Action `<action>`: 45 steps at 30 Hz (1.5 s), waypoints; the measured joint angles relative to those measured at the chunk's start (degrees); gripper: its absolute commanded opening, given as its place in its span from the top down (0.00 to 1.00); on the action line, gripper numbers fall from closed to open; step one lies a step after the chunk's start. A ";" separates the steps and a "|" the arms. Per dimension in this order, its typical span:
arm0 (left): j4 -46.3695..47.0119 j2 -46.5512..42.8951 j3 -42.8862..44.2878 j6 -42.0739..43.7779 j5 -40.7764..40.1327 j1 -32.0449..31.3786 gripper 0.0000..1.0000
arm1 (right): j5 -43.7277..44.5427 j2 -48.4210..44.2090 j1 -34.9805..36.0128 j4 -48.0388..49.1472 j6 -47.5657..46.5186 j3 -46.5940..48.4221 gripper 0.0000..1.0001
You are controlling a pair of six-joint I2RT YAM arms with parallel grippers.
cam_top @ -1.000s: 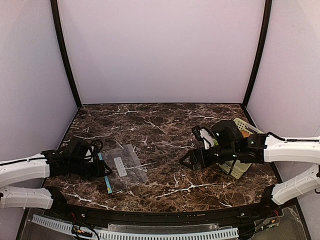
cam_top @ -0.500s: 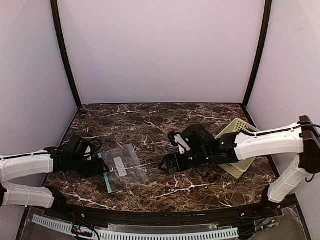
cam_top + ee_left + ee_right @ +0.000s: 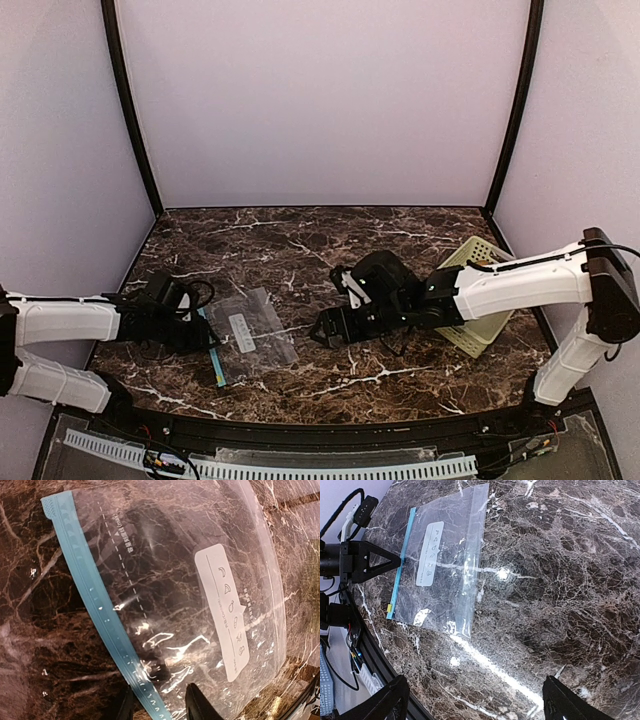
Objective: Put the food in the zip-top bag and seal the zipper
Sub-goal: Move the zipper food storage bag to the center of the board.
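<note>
The clear zip-top bag [image 3: 252, 337] lies flat on the marble table, its teal-blue zipper [image 3: 212, 348] on its left edge and its white label [image 3: 240, 331] facing up. My left gripper [image 3: 204, 338] is low at that edge. In the left wrist view its jaws [image 3: 160, 702] stand partly open astride the zipper [image 3: 95, 600], one finger on the table side, one over the bag [image 3: 180, 580]. My right gripper [image 3: 318, 332] is wide open and empty just right of the bag; in its wrist view [image 3: 475, 685] the bag [image 3: 445, 570] lies ahead. The food is hidden.
A pale green slotted basket [image 3: 478, 330] stands tipped at the right behind my right arm. The table's near edge with black rail and cables [image 3: 355, 655] runs close below the bag. Purple walls enclose the back and sides.
My right gripper has swung left from the basket to just right of the bag, still open. My left gripper has hardly moved at the zipper edge.
</note>
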 measured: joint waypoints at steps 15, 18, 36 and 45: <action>12.52 3.72 -3.52 -1.64 4.11 -4.39 0.91 | -0.63 1.86 0.00 3.34 3.04 -0.76 0.18; 15.45 5.42 -3.54 -2.27 4.48 -6.38 0.91 | -0.79 3.52 0.02 3.61 3.54 -0.76 0.19; 18.86 9.94 -1.46 -2.54 4.61 -9.18 0.92 | 0.44 11.91 -1.49 -0.68 0.07 5.95 0.30; 18.84 9.94 -1.46 -2.54 4.61 -9.18 0.92 | 0.28 14.73 -3.52 -1.38 -1.68 7.54 0.33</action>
